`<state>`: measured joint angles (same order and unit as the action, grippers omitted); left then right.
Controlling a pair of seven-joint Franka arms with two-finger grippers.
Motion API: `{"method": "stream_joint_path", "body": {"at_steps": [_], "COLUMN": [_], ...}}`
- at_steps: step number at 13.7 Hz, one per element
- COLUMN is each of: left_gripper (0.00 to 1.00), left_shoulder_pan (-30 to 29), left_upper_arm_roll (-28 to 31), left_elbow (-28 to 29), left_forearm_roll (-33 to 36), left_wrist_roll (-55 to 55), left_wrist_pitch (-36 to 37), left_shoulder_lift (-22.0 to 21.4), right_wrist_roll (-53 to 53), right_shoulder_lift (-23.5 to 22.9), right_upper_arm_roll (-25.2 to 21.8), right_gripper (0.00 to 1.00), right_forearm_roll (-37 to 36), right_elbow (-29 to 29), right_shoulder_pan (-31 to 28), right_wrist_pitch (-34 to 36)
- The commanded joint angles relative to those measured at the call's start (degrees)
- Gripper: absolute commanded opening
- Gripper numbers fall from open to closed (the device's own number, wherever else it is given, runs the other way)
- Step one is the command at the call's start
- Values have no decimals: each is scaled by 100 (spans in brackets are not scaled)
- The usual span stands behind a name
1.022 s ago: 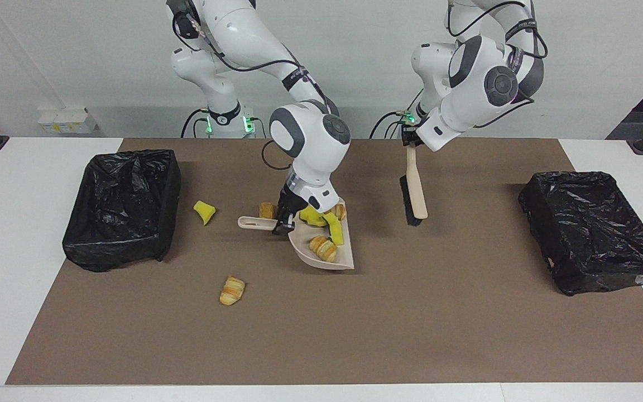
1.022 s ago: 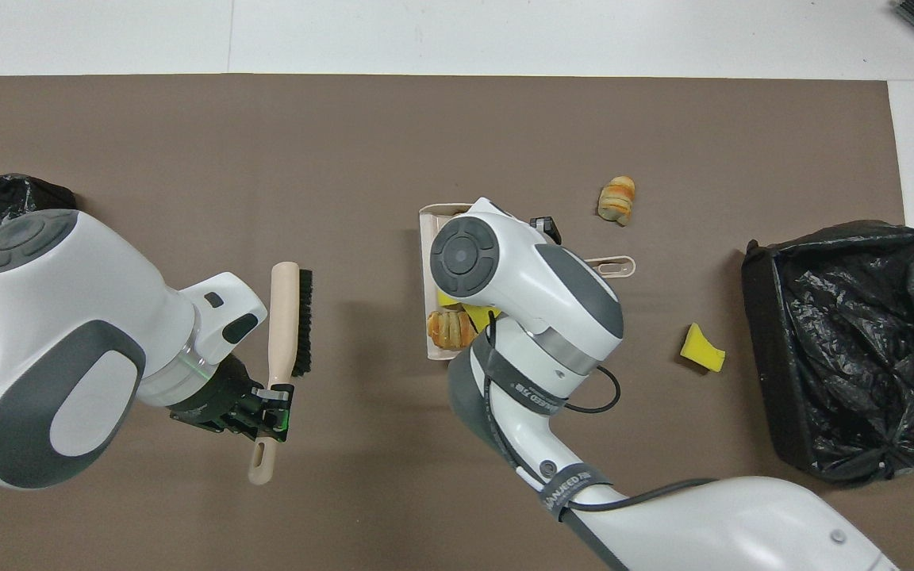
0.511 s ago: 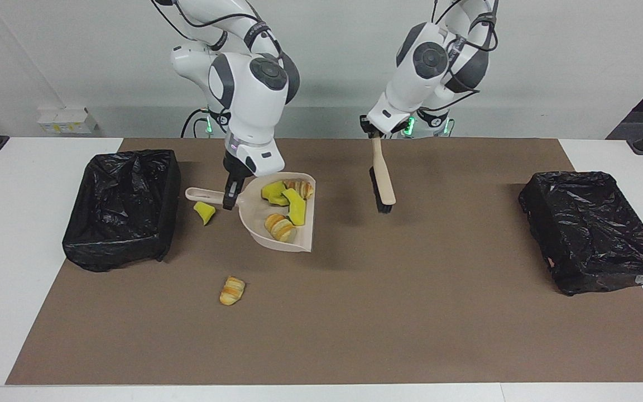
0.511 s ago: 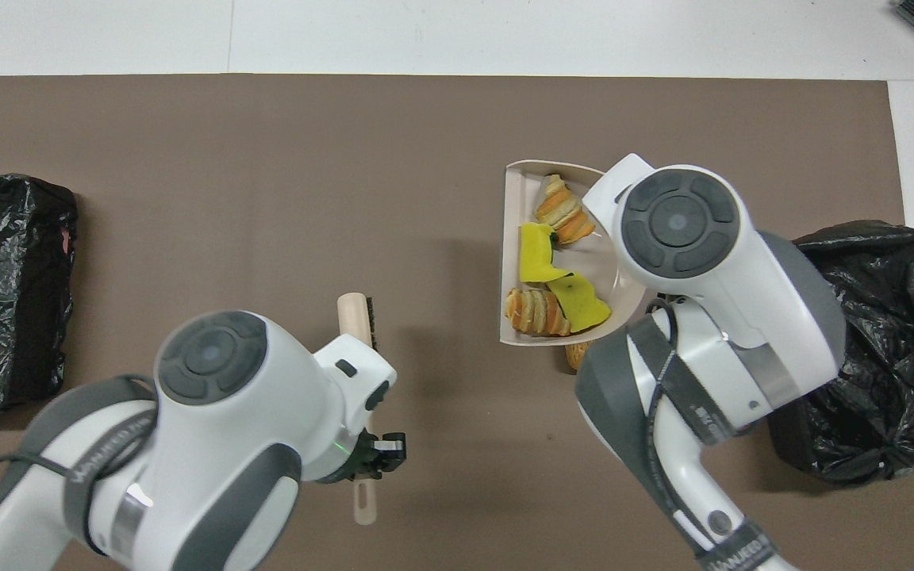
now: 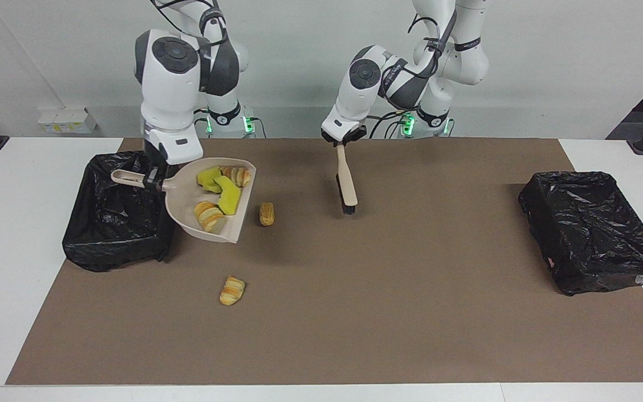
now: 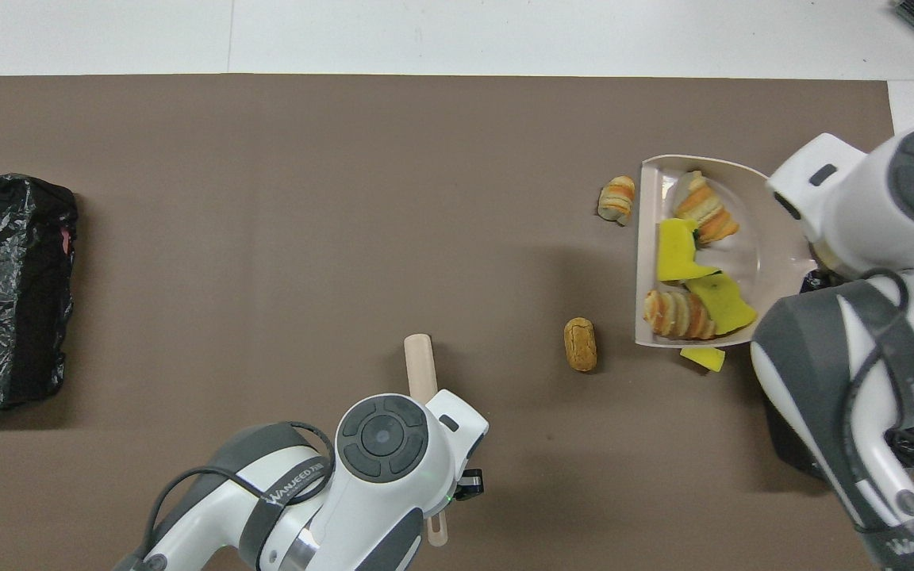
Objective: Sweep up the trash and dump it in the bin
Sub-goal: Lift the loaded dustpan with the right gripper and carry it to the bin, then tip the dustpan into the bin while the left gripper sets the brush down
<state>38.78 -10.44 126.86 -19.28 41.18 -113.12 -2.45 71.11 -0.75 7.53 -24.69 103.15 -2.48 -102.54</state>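
Right gripper (image 5: 152,181) grips loaded dustpan (image 5: 226,226) beside bin (image 5: 110,234); left gripper (image 5: 341,141) holds brush (image 5: 346,187)

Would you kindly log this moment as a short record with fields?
right hand: shut on the dustpan handle, raised at the edge of the bin at its end of the table
dustpan load: two sponges, two pastries
left hand: holds the brush, hanging bristles down over the mat
loose trash: two pastries on the mat, one sponge under the pan
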Motion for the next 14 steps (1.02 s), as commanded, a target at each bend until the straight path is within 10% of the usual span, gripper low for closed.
{"method": "stream_joint_path", "body": {"at_steps": [1,10,11,13,14], "left_gripper": [0,0,12,100,100], "left_shoulder_pan": [182,332,332,323,323], "left_upper_arm_roll": [104,113,113,113,113], "left_elbow": [382,797,797,771,744], "left_forearm_roll": [29,29,29,29,21], "left_wrist_roll": [-276,-242,-269,-295,-217], "left_wrist_pitch": [-131,-852,-852,-870,-870], "left_shoulder_lift": [-185,-142,-142,-124,-124], "right_wrist_roll": [595,1695,1722,1678,1643], "right_shoulder_lift": [233,1024,1033,1024,1024], "right_upper_arm_roll": [74,21,21,30,38], "right_gripper": [0,0,0,0,0], "right_forearm_roll": [131,-1061,-1473,-2247,-2564], "right_elbow": [301,2049,2199,2402,2402], "right_shoulder_pan": [-769,-2519,-2625,-2600,-2547], "right_wrist_pitch": [-292,-2198,-2401,-2631,-2614]}}
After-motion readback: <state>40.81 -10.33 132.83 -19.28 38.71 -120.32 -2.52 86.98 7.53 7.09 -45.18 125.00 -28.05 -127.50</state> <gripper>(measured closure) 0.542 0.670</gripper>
